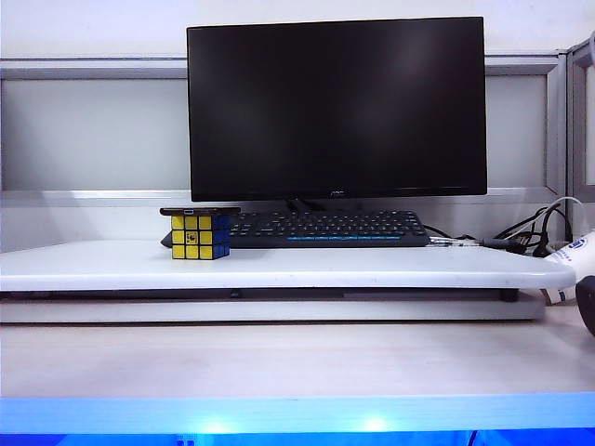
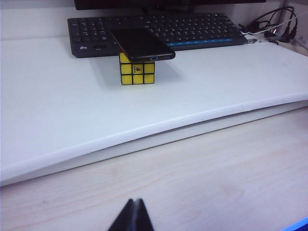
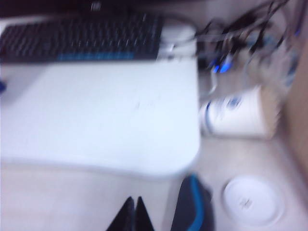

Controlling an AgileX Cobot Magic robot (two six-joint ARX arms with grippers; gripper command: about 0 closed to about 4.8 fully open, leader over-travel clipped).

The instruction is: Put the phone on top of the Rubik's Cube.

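The black phone (image 1: 200,211) lies flat on top of the Rubik's Cube (image 1: 200,237), which stands on the white raised board (image 1: 279,265) just in front of the keyboard's left part. In the left wrist view the phone (image 2: 142,44) overhangs the cube (image 2: 137,73) on both sides, its port end facing the camera, above the yellow face. My left gripper (image 2: 134,201) is shut and empty, low over the wooden desk, well short of the board. My right gripper (image 3: 134,198) is shut and empty too, in a blurred view near the board's right corner. Neither gripper touches phone or cube.
A black keyboard (image 1: 325,228) and a large dark monitor (image 1: 337,107) stand behind the cube. Cables (image 1: 535,228) trail at the right end. Off the board's right corner are a white cup (image 3: 236,115), a white disc (image 3: 252,194) and a black-and-blue object (image 3: 192,202).
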